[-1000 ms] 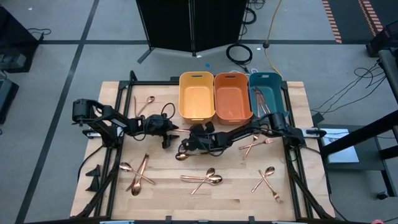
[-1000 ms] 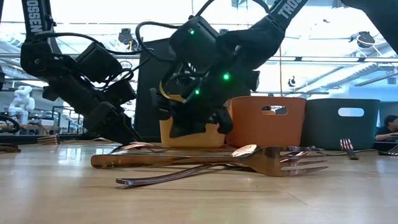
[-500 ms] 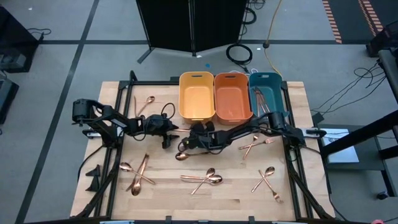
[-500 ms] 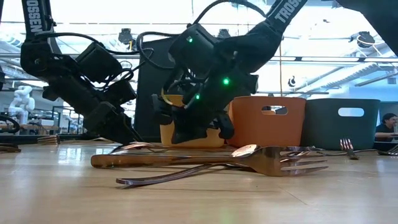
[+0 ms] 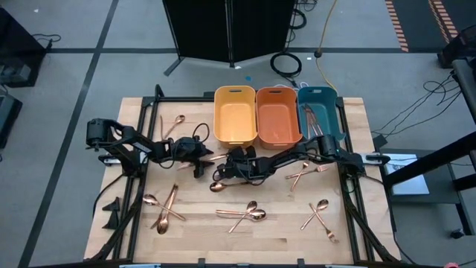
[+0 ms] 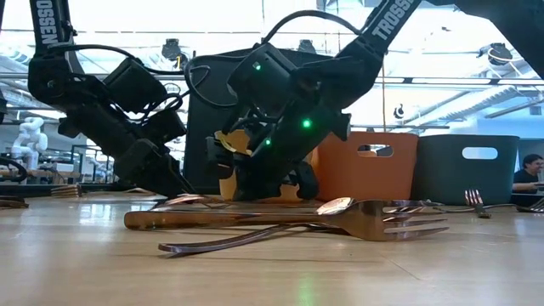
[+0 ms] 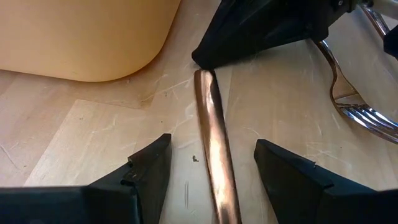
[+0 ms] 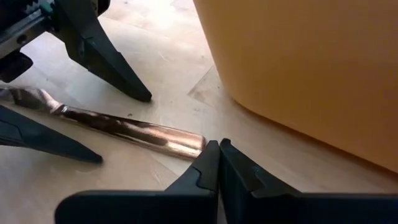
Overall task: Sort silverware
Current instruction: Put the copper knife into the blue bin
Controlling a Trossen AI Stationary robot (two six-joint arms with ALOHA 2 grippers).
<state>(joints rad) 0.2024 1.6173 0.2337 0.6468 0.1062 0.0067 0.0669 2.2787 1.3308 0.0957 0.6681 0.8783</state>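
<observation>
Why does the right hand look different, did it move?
Yes. The right hand slid a little nearer the yellow bin, its fingers shut.

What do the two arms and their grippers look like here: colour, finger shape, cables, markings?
Both arms are dark, near black, with loose black cables looping off them. White TROSSEN lettering runs along the links. The right gripper carries small green lights on its housing. The left gripper has broad black fingers tapering to wedge tips; the right gripper's fingers look alike.

Copper silverware (image 5: 245, 214) scattered flat over my table's lower half, crossed pairs lower left, centre, lower right, one spoon (image 5: 175, 121) upper left, several pieces standing in my teal bin (image 5: 332, 119)
</observation>
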